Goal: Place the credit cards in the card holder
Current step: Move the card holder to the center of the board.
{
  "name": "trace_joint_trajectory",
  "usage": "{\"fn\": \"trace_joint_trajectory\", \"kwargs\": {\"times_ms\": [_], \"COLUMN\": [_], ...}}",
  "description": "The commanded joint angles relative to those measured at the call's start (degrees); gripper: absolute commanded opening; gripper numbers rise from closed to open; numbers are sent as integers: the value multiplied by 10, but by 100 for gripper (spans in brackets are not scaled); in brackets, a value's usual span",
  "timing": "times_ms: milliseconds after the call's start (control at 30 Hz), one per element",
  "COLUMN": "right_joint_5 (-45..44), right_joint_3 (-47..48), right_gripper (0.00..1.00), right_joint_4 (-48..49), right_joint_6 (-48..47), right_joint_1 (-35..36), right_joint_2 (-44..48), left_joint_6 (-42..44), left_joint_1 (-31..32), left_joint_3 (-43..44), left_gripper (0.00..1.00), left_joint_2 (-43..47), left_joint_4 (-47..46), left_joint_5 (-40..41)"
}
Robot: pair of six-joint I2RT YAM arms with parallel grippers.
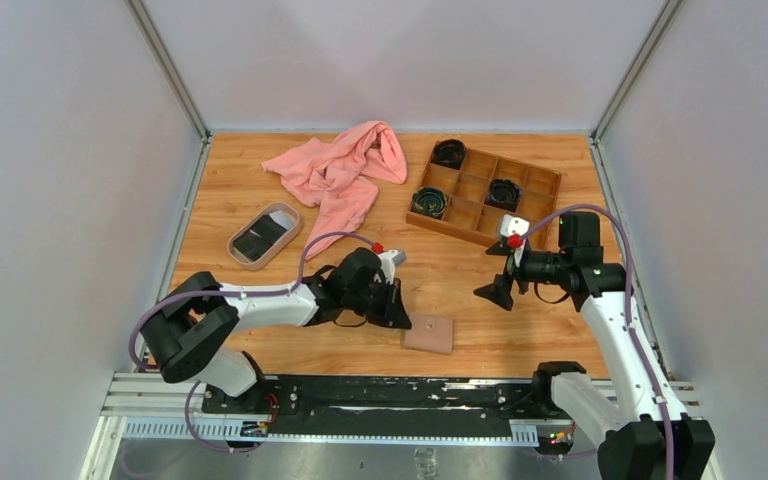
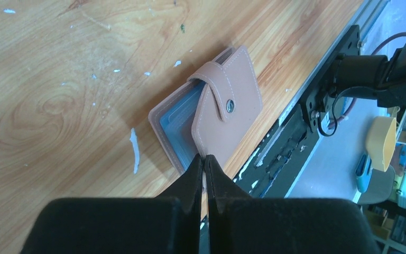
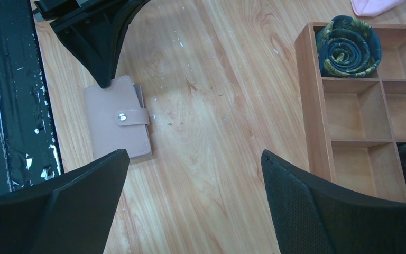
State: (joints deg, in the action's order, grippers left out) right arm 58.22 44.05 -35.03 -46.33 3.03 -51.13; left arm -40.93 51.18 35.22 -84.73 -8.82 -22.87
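A small tan-pink leather card holder (image 1: 428, 333) lies flat on the wooden tabletop (image 1: 292, 333) at the lower centre of the top view, just short of the black rail. Its snap strap looks fastened, though one edge gapes enough to show blue-grey lining in the left wrist view. The left gripper (image 2: 204, 160) comes in low from the left. Its jaws are clenched together with nothing visible between them, and their tips touch the holder's near edge, probably to pin or nudge it for opening. The right gripper (image 1: 505, 272) hangs to the centre right with its jaws spread wide and released, looking down on the holder as if ready to help. The dark credit cards (image 1: 263, 236) appear to sit in the oval beige-rimmed tray (image 1: 290, 212) at the left, well apart from the holder. A crumpled pink cloth (image 1: 340, 175) and a brown wooden compartment box (image 1: 545, 183) lie behind.
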Motion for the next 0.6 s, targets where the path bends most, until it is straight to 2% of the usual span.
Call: {"fn": "trace_joint_trajectory", "kwargs": {"times_ms": [0, 567], "right_joint_5": [18, 29], "right_joint_3": [-8, -1], "right_gripper": [99, 98], "right_joint_4": [-22, -43], "right_joint_6": [-18, -26], "right_joint_1": [11, 11], "right_joint_2": [9, 2], "left_joint_6": [-24, -79], "left_joint_1": [9, 29], "left_joint_3": [-12, -34], "left_gripper": [0, 0], "left_joint_2": [-4, -11], "left_joint_4": [-48, -109], "left_joint_5": [20, 88]}}
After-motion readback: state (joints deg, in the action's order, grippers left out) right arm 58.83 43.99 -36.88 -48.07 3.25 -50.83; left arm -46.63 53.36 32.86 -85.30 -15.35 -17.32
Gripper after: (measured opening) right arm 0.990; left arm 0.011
